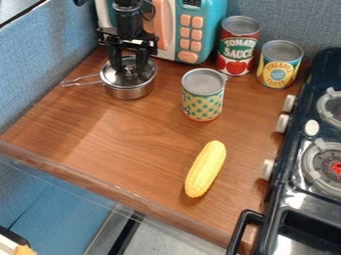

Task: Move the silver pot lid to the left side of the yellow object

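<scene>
gripper (130, 65) over lid (114, 77), jaws wide; dotted can (202, 99) near pot (131, 92), toy microwave (192, 32) behind, corn (205, 169) well apart

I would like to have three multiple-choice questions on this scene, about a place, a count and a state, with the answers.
1. Where is the corn?
A) on the stove
B) on the counter
C) in the pot

2. How many cans are there?
A) one
B) two
C) three

3. The silver lid is:
A) covering the pot
B) beside the pot
C) leaning on a can

1 B: wood shows around it.
2 C: one dotted, two farther back.
3 A: it closes the pot's top.
</scene>
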`<move>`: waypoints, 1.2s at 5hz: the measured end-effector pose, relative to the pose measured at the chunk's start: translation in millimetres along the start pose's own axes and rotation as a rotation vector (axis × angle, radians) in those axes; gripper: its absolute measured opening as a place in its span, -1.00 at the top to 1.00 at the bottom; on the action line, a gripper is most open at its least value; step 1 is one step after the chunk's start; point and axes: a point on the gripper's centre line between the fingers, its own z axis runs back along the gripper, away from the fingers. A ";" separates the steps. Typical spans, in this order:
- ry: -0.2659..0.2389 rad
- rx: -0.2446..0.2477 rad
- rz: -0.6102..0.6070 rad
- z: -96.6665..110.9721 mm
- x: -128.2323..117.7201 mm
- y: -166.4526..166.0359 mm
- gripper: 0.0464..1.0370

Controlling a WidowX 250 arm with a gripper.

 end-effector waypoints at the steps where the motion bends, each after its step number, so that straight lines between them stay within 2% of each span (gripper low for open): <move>1: 0.008 0.004 -0.003 0.1 -1.1 -0.7 0.29; 2: 0.009 0.005 -0.001 0.1 -1.4 -0.5 0.52; 3: 0.020 0.007 0.018 4.3 -4.4 0.6 0.52; 4: -0.066 0.017 0.054 48.6 -12.1 1.2 0.52; 5: -0.096 0.001 0.048 75.0 -40.8 -16.6 0.52; 6: -0.068 -0.031 0.016 65.9 -71.0 -42.2 0.52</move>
